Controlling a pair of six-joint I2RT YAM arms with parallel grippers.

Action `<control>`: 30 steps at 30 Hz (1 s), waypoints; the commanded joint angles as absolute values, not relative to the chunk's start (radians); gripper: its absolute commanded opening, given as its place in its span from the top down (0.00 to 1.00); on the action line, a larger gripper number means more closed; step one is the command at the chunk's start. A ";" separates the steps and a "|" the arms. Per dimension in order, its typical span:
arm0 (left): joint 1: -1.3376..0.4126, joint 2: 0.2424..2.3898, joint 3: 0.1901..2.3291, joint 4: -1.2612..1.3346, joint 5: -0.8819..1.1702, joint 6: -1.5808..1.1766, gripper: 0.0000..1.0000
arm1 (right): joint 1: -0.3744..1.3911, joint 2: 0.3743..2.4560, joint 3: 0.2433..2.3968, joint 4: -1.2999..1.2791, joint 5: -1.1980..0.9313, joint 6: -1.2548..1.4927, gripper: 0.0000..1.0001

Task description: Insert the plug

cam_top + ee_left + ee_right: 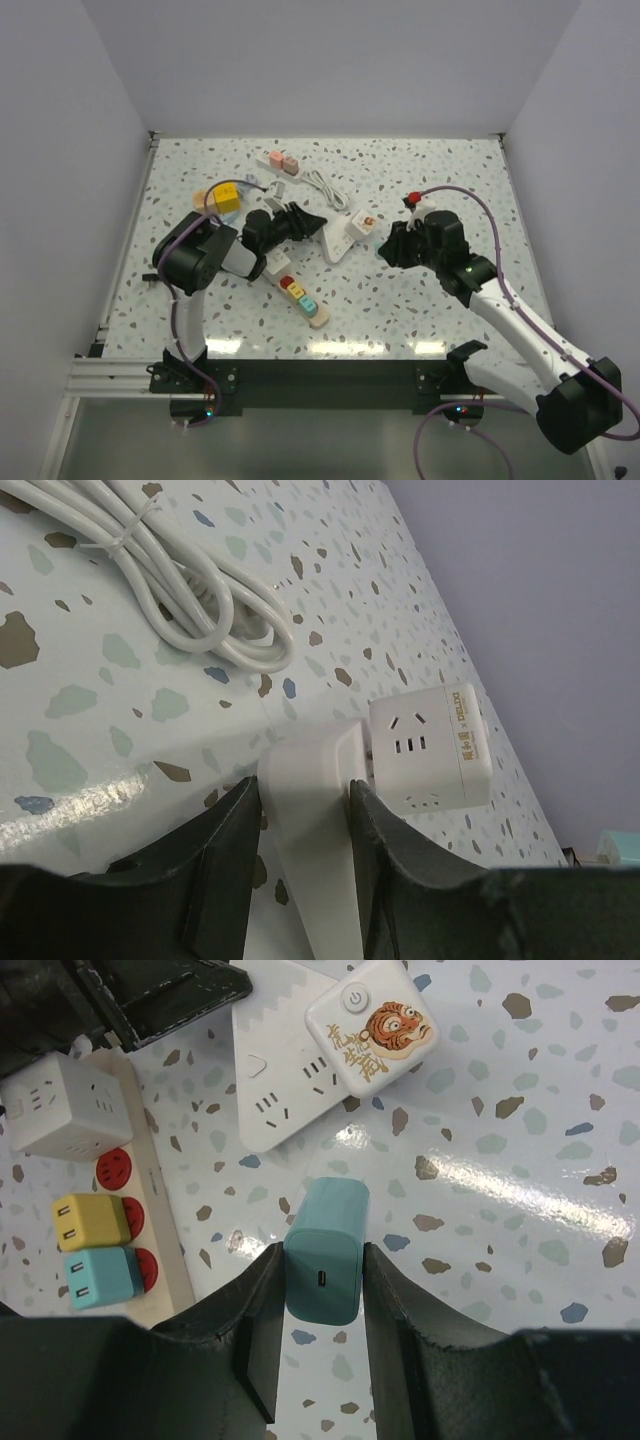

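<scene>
My right gripper [322, 1255] is shut on a teal plug [325, 1245] with a small port on its near face. It holds the plug just short of the white power strip [280, 1090], which carries a white tiger-print adapter [380, 1035]. My left gripper [305, 790] is shut on the narrow end of that white power strip [310, 820]. In the top view the left gripper [312, 224] and right gripper [385, 245] flank the strip [340, 240] at the table's middle. The teal plug is mostly hidden there.
A beige strip [150, 1210] with red sockets holds a white cube adapter [55, 1105], a yellow plug [90, 1222] and a blue plug [100, 1275]. A coiled white cable [325, 188], another strip with pink plugs [278, 160] and a yellow cube [228, 197] lie behind.
</scene>
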State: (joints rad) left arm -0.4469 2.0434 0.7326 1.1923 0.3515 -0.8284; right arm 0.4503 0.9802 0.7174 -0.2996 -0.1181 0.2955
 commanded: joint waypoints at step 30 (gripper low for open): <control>-0.632 2.002 0.479 1.112 0.118 -0.634 0.60 | 0.614 1.186 0.663 0.040 -0.057 0.499 1.00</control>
State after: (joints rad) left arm -0.5594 1.9770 0.5495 1.3346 0.1242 -0.7597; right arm 0.6086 1.1774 0.6575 -0.0277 -0.0998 0.4755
